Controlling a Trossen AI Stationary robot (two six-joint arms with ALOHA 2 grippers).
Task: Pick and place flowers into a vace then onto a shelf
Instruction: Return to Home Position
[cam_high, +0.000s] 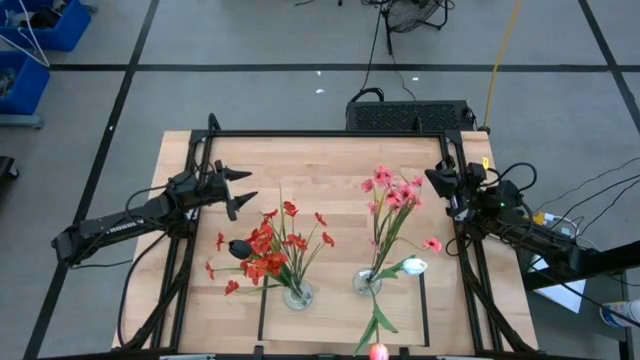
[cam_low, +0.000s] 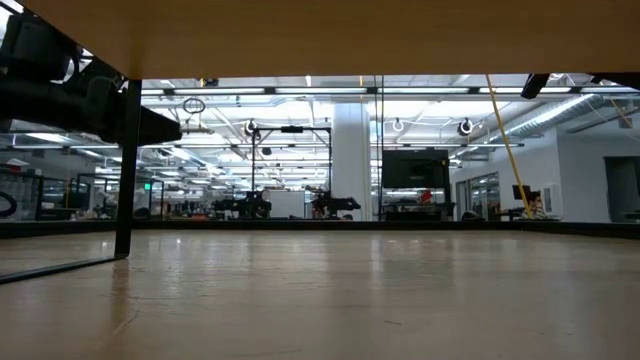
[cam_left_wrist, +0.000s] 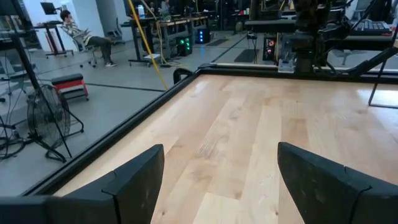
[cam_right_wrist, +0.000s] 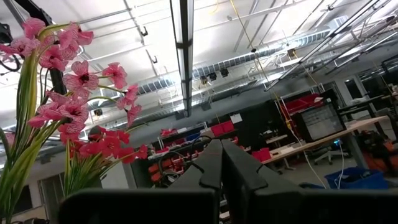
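Observation:
Two clear glass vases stand near the table's near edge, between the shelf's black side rails (cam_high: 424, 310). The left vase (cam_high: 296, 295) holds red blossom sprays (cam_high: 268, 250). The right vase (cam_high: 366, 281) holds pink blossom sprays (cam_high: 392, 195) and a white tulip (cam_high: 413, 266). A pink-red tulip bud (cam_high: 378, 351) sits at the near edge, its stalk running up to the right vase. My left gripper (cam_high: 250, 186) hovers open at the far left, with bare tabletop between its fingers (cam_left_wrist: 217, 180). My right gripper (cam_high: 430, 176) is shut beside the pink sprays (cam_right_wrist: 62, 81), at the far right.
A black frame (cam_high: 330, 134) borders the tabletop at the far and side edges. Bare wood lies between the two arms across the far half (cam_high: 320, 180). The low view looks out from under a wooden board (cam_low: 320, 35) past a black upright (cam_low: 125, 170).

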